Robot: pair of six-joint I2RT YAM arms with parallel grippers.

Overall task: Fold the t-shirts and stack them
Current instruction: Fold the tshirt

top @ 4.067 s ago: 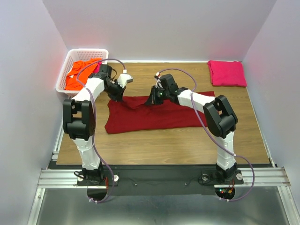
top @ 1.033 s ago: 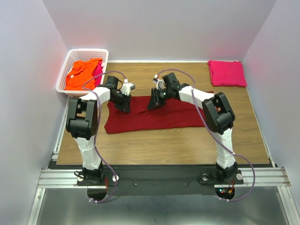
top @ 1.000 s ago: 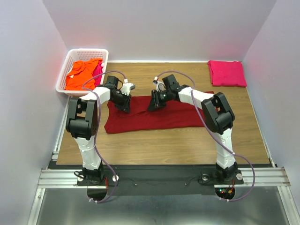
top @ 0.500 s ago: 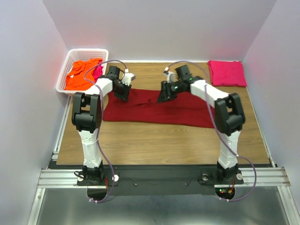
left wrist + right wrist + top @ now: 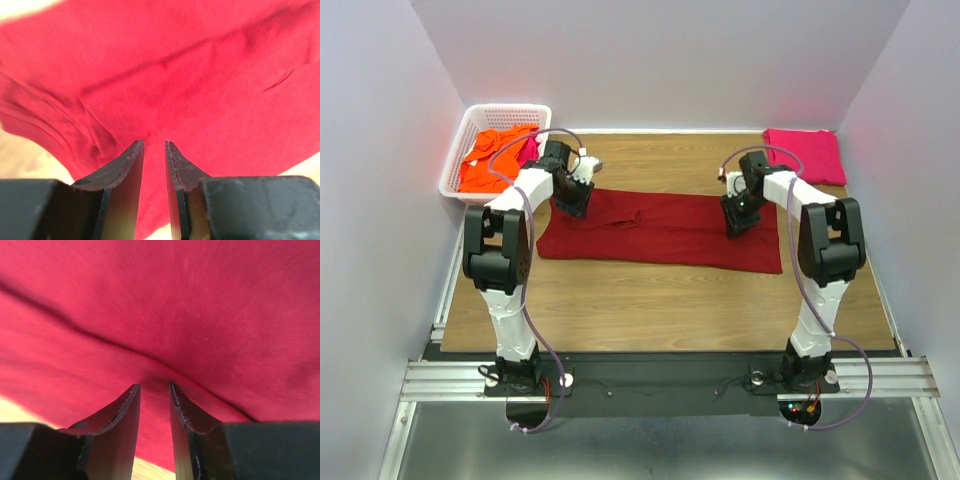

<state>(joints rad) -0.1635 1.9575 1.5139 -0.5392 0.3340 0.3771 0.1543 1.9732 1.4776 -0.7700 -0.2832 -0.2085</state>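
A dark red t-shirt (image 5: 660, 228) lies spread wide across the wooden table. My left gripper (image 5: 572, 197) is down on its top left corner, and my right gripper (image 5: 735, 222) is down on its right part. In the left wrist view the left gripper (image 5: 154, 144) has its jaws a narrow gap apart, tips on the red cloth (image 5: 200, 75). The right gripper (image 5: 154, 386) stands the same way, with its tips at a crease in the cloth (image 5: 200, 315). A folded pink t-shirt (image 5: 805, 157) lies at the back right. An orange t-shirt (image 5: 492, 150) and a magenta one (image 5: 530, 148) are in the basket.
The white lattice basket (image 5: 507, 108) stands at the back left corner of the table (image 5: 660, 300). White walls close in the left, back and right sides.
The right arm has moved outward from the shirt's middle, far to the right. The dark red shirt is now stretched into a longer, flatter band.
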